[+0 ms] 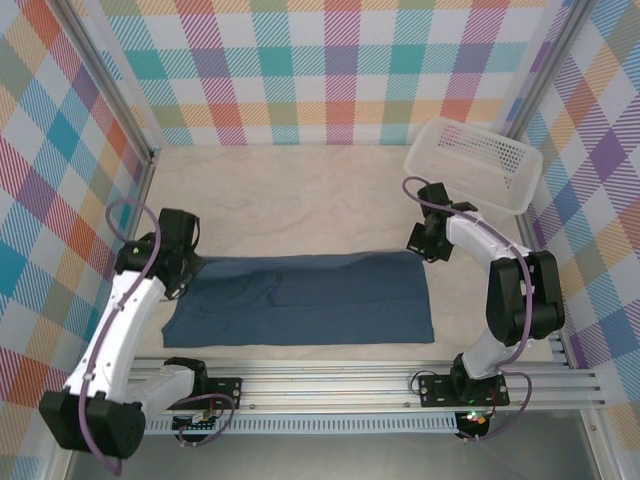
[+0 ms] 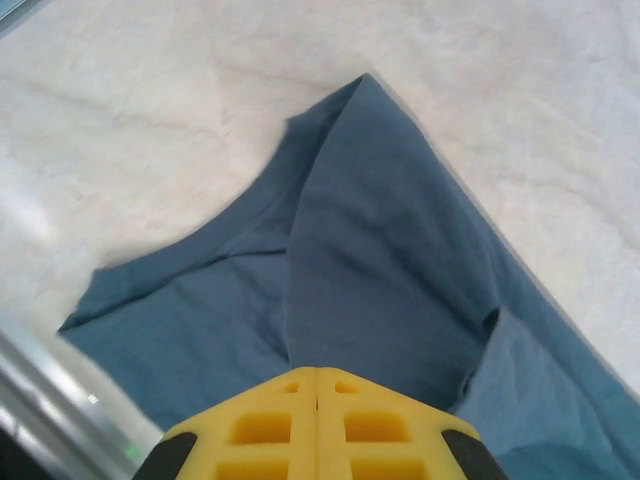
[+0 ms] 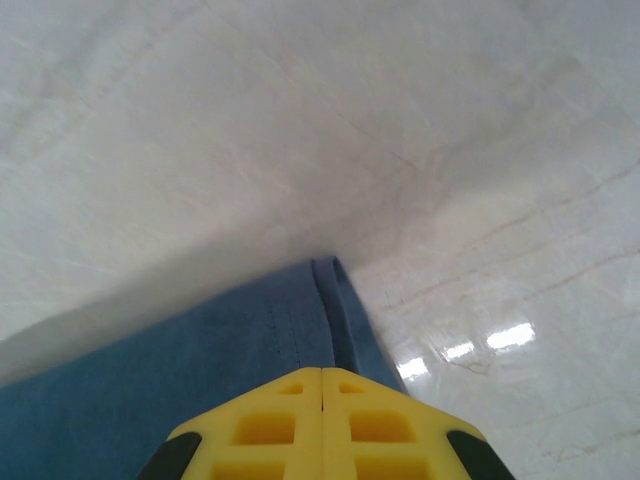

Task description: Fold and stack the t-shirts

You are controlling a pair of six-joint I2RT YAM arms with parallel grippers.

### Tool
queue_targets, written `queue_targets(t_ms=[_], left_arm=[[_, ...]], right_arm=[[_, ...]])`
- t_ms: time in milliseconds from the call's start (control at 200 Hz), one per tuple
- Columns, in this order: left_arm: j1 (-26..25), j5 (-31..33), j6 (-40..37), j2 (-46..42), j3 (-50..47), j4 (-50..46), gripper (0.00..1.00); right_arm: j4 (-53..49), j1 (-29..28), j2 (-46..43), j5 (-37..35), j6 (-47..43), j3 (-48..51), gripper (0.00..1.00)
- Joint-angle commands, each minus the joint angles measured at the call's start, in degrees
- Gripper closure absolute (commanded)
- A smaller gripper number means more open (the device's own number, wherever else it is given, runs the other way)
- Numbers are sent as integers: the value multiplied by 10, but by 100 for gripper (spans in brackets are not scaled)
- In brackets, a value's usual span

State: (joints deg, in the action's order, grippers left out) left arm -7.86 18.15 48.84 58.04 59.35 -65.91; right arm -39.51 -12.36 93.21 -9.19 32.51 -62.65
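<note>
Basket [image 1: 470, 158] in far right corner, well apart from t-shirt [image 1: 310, 300] flat on table [image 1: 300, 190]. We see left gripper [image 2: 318, 385], right gripper [image 3: 322, 378] squeezed tight by its edges.

my left arm [image 1: 125, 320] leans up from its base and bends inward, with the wrist held high. the left gripper [image 1: 192, 268] points down, its yellow jaws pressed tight together on one end of the t-shirt [image 1: 310, 300]. my right arm [image 1: 505, 290] stands tall, folds at the elbow and reaches left. the right gripper [image 1: 420, 242] has its jaws squeezed together on the other end.
</note>
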Motion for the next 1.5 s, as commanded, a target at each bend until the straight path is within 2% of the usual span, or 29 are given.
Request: queue_targets(t_ms=[0, 225, 385, 760, 1150, 1410, 1495], left_arm=[[-5, 15, 39, -21, -35, -48, 100], [-5, 26, 57, -56, -75, -68, 100], [-4, 44, 57, -66, -78, -84, 100], [-14, 35, 67, -72, -115, -85, 100], [-62, 23, 156, -38, -166, -68, 100], [-83, 71, 196, -36, -153, -99, 100], [-84, 70, 195, -39, -160, -91, 100]], right_arm=[[-24, 4, -19, -3, 1, 13, 100], [-39, 4, -13, -4, 14, 37, 100], [-55, 4, -40, -12, 24, 48, 100], [-44, 3, -63, 9, 30, 103, 100], [-46, 3, -31, 7, 57, 114, 100], [-63, 2, -34, -8, 66, 108, 100], [-64, 2, -33, -9, 65, 107, 100]])
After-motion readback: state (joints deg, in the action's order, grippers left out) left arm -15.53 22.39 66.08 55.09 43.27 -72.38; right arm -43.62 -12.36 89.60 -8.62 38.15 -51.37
